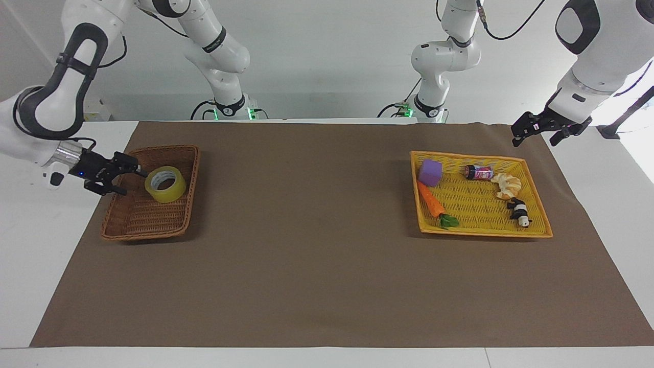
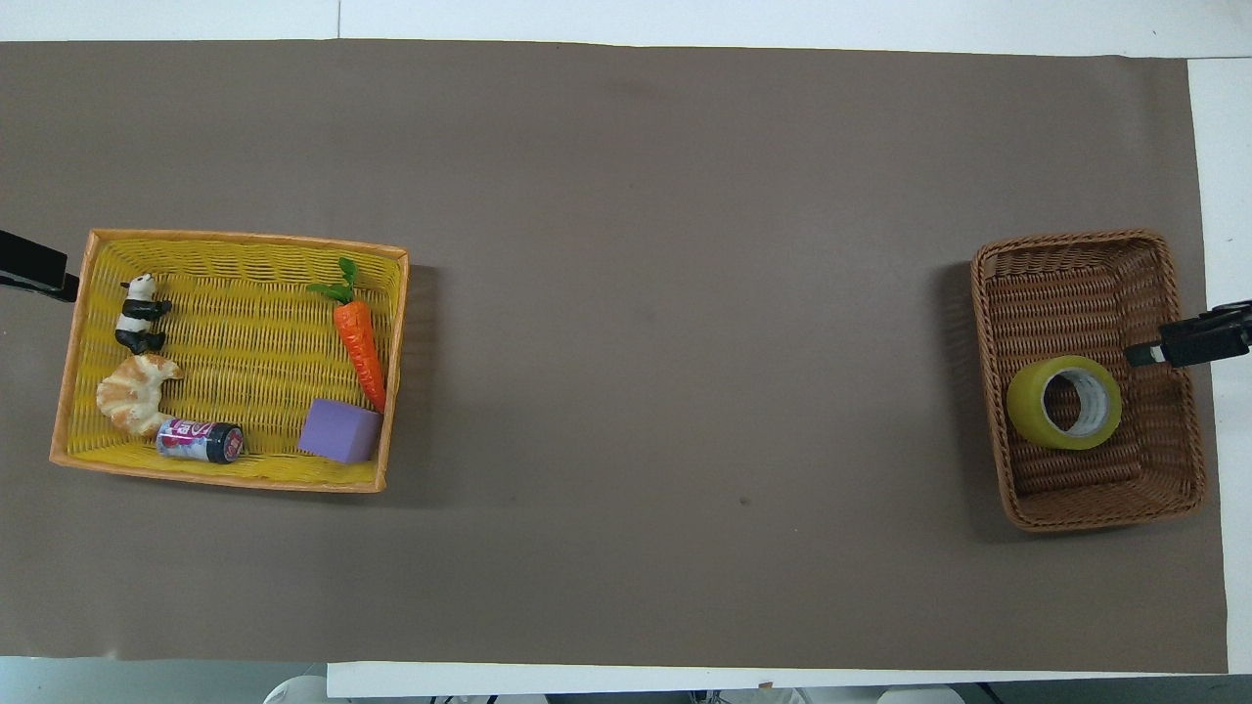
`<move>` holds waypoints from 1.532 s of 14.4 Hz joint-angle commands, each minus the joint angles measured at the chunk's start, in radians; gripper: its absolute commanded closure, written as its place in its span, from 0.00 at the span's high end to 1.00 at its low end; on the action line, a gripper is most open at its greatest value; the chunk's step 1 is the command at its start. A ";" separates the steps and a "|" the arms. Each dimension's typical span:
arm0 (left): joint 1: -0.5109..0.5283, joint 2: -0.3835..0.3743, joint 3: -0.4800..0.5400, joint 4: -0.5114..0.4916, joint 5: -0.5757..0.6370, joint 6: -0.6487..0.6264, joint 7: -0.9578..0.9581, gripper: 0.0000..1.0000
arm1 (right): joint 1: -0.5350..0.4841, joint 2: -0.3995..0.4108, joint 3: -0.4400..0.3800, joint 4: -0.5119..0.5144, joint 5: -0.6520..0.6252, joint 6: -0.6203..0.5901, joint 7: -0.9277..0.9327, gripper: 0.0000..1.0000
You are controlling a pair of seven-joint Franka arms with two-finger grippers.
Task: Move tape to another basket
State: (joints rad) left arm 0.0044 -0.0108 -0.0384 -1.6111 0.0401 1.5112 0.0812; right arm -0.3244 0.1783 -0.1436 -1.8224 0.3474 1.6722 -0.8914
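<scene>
The yellow tape (image 1: pixel 165 184) lies flat inside the brown wicker basket (image 1: pixel 134 223) at the right arm's end of the table. It also shows in the overhead view (image 2: pixel 1066 402), in the half of the basket (image 2: pixel 1076 252) nearer to the robots. My right gripper (image 1: pixel 130 178) is open and empty, just beside the tape over the basket's outer rim, and apart from the tape; its tip shows in the overhead view (image 2: pixel 1149 349). My left gripper (image 1: pixel 534 139) hangs open and empty over the mat by the yellow tray's corner and shows at the edge of the overhead view (image 2: pixel 49 279).
A shallow yellow tray basket (image 1: pixel 534 232) at the left arm's end holds a purple cube (image 1: pixel 430 172), a carrot (image 1: pixel 431 202), a small can (image 1: pixel 479 173), a croissant (image 1: pixel 506 185) and a panda figure (image 1: pixel 519 211). A brown mat (image 1: pixel 306 245) covers the table.
</scene>
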 commanded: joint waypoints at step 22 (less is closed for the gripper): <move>0.003 -0.012 0.012 -0.032 0.009 -0.005 0.005 1.00 | 0.355 -0.172 -0.017 0.270 -0.352 -0.261 0.712 1.00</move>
State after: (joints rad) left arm 0.0076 -0.0106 -0.0277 -1.6300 0.0401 1.5102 0.0811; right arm 0.0088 0.0203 -0.1303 -1.5460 0.0096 1.4153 -0.1948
